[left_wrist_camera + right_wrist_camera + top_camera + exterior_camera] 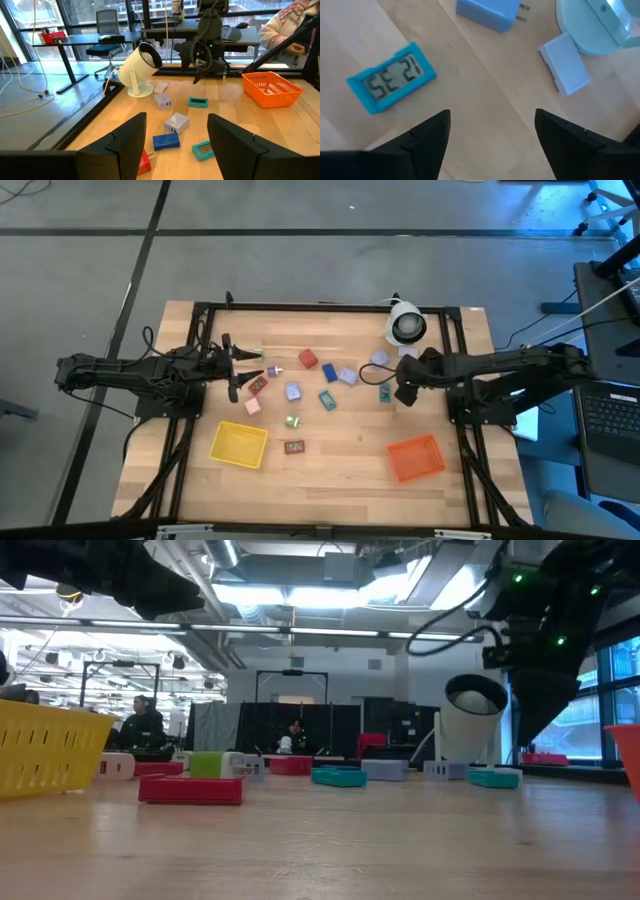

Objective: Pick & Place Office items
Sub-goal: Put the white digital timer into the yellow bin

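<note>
A wooden counter (340,455) seen from above carries two dark arms, a yellow tray (238,444), an orange tray (415,457) and a scatter of tiny office items. The white roll (407,325) with a dark centre serves as the landmark here; it stands at the far edge of the counter.

The right tool (403,394) hangs just on the near side of that roll, its fingers spread wide and holding nothing. In its own wrist view a teal clock piece (391,77) lies flat on the wood ahead of the fingers and off to one side, not between them (its long axis runs slantwise to the gap). From above, this teal piece (385,392) sits just beside the right tool, on the side away from the arm's base.

The left tool (236,366) waits well apart from the roll, across the scatter, fingers apart and empty. The right arm is clearly the nearer one.
</note>
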Available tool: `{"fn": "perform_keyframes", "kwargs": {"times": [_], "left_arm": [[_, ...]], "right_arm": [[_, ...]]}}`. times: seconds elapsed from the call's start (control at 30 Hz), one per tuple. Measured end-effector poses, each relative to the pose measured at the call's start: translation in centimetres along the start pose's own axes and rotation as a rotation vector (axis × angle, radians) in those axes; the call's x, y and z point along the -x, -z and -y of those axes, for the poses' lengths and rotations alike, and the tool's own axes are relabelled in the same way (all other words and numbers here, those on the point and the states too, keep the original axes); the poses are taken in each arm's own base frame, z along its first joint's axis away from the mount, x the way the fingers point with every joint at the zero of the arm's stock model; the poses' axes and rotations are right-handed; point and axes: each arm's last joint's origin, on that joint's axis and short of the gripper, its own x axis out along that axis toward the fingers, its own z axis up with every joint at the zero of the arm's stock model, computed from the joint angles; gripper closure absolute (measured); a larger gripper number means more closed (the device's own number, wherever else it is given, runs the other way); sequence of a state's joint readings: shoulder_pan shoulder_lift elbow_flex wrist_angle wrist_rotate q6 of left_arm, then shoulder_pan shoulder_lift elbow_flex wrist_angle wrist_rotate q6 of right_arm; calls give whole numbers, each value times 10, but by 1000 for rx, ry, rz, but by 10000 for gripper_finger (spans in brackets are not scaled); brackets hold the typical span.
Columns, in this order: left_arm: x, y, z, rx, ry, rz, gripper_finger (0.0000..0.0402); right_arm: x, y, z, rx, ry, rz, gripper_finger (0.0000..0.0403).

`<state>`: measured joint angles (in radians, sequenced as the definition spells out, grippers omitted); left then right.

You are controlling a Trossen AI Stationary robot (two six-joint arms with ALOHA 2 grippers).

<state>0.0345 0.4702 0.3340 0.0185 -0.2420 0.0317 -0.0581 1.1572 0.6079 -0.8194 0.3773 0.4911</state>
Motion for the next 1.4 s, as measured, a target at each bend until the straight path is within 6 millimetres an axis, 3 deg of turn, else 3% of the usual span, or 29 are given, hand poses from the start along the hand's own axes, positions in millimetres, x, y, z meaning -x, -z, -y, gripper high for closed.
{"fn": "perform_keyframes", "kwargs": {"times": [0.23, 0.63, 0.9, 1.23, 1.4], "left_arm": [[0, 0, 0, -8, 0, -2, 194], [-4, 5, 1, -21, 2, -50, 194], [-5, 3, 1, -15, 1, -31, 194], [-5, -1, 2, 14, 46, 7, 194], [-5, 0, 2, 21, 46, 5, 194]], "right_arm": [[-13, -11, 14, -22, 55, -12, 115], [-26, -29, 47, -134, -64, -4, 115], [-31, -30, 65, -171, -82, -24, 115], [-62, -30, 72, -136, -80, -169, 115], [-68, -36, 70, -135, -70, -137, 115]]}}
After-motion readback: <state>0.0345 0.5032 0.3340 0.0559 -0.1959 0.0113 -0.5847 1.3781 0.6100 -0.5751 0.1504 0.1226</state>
